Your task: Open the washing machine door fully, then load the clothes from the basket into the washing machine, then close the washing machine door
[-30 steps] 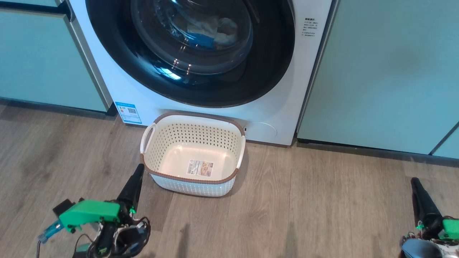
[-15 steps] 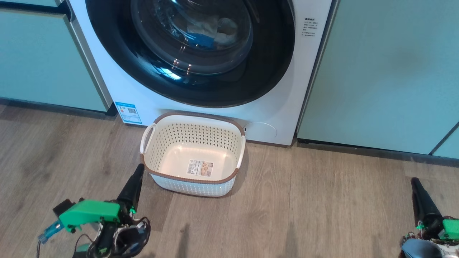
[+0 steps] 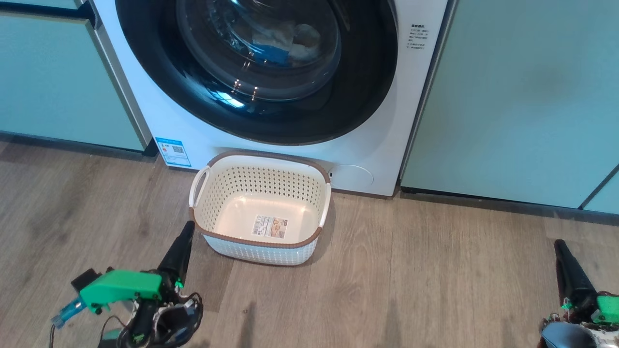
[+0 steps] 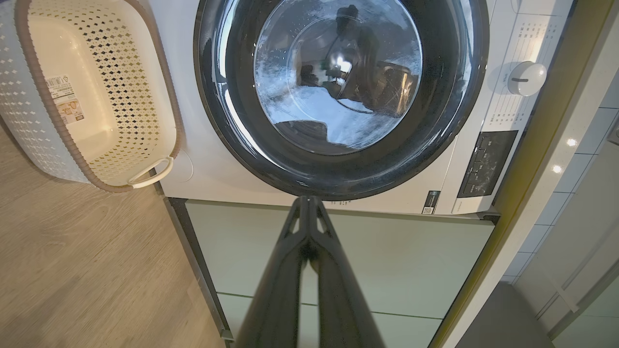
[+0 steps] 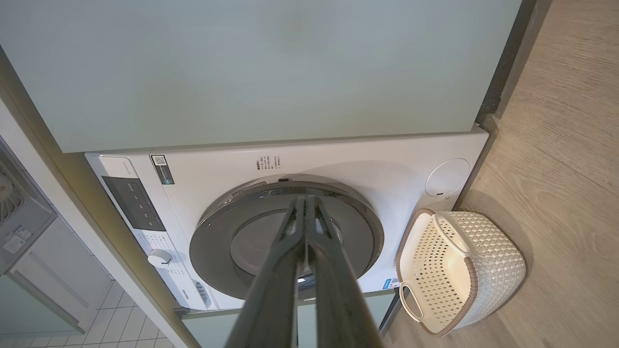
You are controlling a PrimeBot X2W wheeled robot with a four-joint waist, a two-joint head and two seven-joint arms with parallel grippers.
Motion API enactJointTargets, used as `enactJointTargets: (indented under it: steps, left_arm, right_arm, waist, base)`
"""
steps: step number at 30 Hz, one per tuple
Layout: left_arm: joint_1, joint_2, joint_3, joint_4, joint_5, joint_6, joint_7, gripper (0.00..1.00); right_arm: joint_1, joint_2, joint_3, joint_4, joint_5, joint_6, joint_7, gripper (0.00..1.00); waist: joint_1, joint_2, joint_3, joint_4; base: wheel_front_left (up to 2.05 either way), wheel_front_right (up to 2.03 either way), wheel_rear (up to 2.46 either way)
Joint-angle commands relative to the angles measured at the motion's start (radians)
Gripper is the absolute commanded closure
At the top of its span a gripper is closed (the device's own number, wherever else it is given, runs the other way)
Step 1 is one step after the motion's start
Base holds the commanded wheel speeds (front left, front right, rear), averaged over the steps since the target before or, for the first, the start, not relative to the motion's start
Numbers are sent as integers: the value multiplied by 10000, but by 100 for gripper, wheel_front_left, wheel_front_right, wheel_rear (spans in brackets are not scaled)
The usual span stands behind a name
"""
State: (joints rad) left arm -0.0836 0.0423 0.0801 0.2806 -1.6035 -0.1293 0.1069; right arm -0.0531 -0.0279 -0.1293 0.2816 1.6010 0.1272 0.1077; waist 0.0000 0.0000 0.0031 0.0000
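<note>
- Wood-grain planks (image 3: pixel 411 290) are running under everything you are seeing. The washing machine (image 3: pixel 377 145) is standing on them, white, with pale green cabinets (image 3: pixel 522 96) flanking it on both sides.
- The washing machine door (image 3: pixel 159 72) is sitting slightly ajar, standing out from the washing machine's front, and its glossy black ring is catching reflections.
- The clothes (image 3: pixel 290 41) are lying inside the washing machine, showing pale with a blue patch through the glass porthole.
- The basket (image 3: pixel 261 186) is resting on the floor just in front of the washing machine, below the door, with its bottom label (image 3: pixel 269 226) facing up at you.
- A small blue sticker (image 3: pixel 170 151) is clinging to the washing machine's lower left corner.
- Your left gripper (image 3: pixel 187 229) is hovering in front of the washing machine, towards its left. The tip is lying near the basket's corner but apart from it. The fingers (image 4: pixel 285 270) are pressing together at the tips, holding nothing.
- Your right gripper (image 3: pixel 560 244) is hanging in front of the washing machine and well to its right, over bare floor. Its fingers (image 5: pixel 275 285) are likewise meeting at the tips, gripping and touching nothing.
</note>
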Motion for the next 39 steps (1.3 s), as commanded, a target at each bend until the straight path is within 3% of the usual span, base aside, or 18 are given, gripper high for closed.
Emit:
enactJointTargets:
  steps: [1,39]
  left_arm:
    - [-244,79,338,-357,-50,-14,64,100]
    - [-244,79,337,-357,-51,-14,63,100]
  right_arm:
    - [-549,-223,156,-368,77,35,55,100]
    - [-549,-223,157,-368,77,35,54,100]
  waist:
    - [0,0,0,0]
    - [0,0,0,0]
  base:
    - [0,0,0]
    - [0,0,0]
